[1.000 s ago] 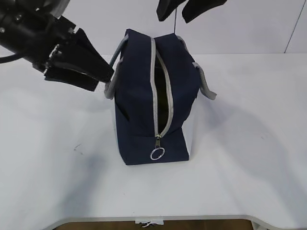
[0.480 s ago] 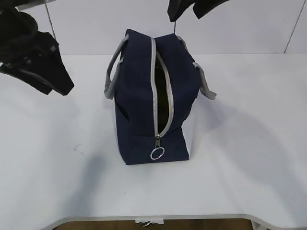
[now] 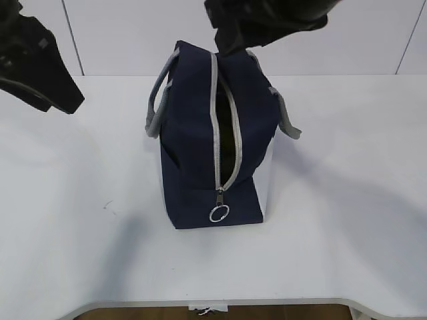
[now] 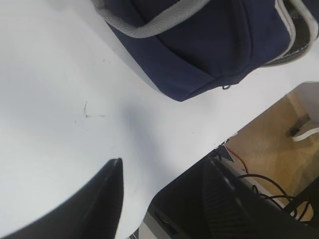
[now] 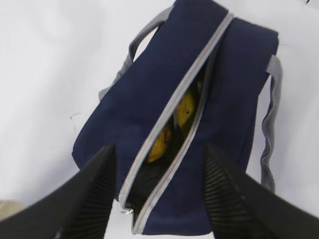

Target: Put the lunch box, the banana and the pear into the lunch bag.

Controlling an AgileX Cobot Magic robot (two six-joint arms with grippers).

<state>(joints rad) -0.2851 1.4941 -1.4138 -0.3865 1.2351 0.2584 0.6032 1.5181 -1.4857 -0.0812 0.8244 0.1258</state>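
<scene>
Two grippers: both clear of the load, neither carrying anything.
Left gripper: jaws parted about halfway, empty; nothing but bare table between them.
Change, left: a second ago close against the near handle of the lunch bag; now drawn back and up, well off to the bag's left side.
Right gripper: jaws spread a bit past halfway, empty; width as before.
Change, right: shifted over the far end of the bag, hanging directly above the zipper slot.
Lunch bag: upright, straight below right gripper, zipper open, ring pull at the near end.
Yellow fruit: inside the slot, beneath right gripper; banana or pear, cannot tell which.
Lunch box: not visible; none left on table.
Reading: loading probably complete, left arm retreating.
Writing, brands: none legible.
</scene>
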